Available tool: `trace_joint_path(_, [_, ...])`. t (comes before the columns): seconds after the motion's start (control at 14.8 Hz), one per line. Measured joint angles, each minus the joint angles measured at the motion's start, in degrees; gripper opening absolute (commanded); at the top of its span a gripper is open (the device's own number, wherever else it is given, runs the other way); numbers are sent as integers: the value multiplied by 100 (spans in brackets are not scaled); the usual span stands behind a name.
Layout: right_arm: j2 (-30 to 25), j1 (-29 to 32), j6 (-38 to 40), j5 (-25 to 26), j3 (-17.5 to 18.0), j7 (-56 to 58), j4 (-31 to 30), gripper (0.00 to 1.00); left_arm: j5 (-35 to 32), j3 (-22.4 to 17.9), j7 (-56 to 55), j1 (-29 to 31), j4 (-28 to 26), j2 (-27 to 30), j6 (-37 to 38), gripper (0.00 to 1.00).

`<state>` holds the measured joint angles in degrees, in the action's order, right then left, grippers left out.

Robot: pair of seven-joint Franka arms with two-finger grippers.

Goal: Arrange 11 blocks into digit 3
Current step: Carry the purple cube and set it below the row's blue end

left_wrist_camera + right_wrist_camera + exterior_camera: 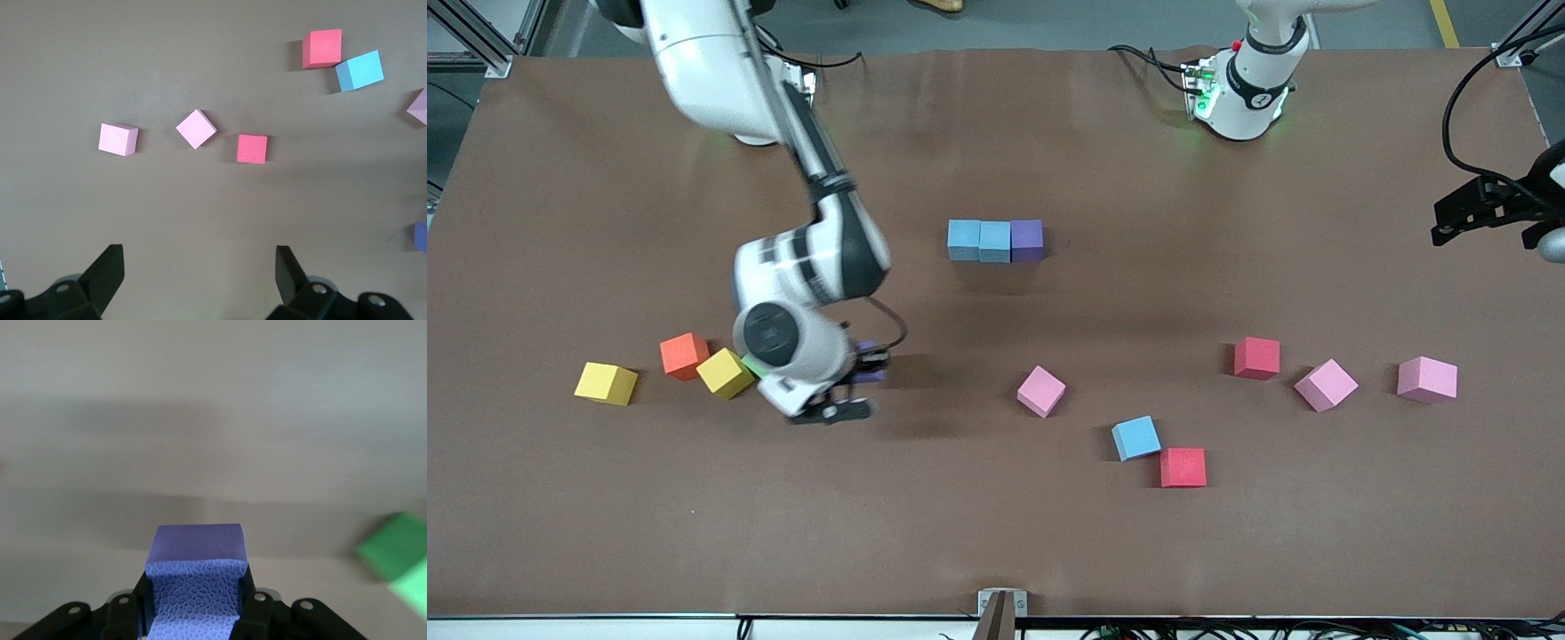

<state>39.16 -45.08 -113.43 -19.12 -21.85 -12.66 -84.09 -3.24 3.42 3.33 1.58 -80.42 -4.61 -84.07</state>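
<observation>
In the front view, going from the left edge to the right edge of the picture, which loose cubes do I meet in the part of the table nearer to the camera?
Yellow cube → orange cube → second yellow cube → green cube → pink cube → light blue cube → red cube → second red cube → mauve-pink cube → second mauve-pink cube.

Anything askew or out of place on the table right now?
Nothing damaged. The loose cubes lie scattered at odd angles; only the row of three and the two red cubes sit about square. The right claw is shut on a purple cube.

You saw two paler mauve-pink cubes (1326, 385) (1427, 380) resting apart on the brown table (996, 533) toward the left arm's end, while black cables (1463, 107) trailed over its edge.
</observation>
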Motion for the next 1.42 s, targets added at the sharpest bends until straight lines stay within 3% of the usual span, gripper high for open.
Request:
trace_joint_path(0.2, [17,-889,-808,-1,-6,-794,-447,36,0,3,0,-1,-16,1,9,100])
trace_joint_path(0.47, [24,-1569,-941,-1,-24,-1216,-728,36,0,3,0,1,-46,1,10,100])
trace_joint_path(1.42, [-349,-2189,-1907,4,-69,-1282,-1914,38,0,3,0,2,-71,2,11,100])
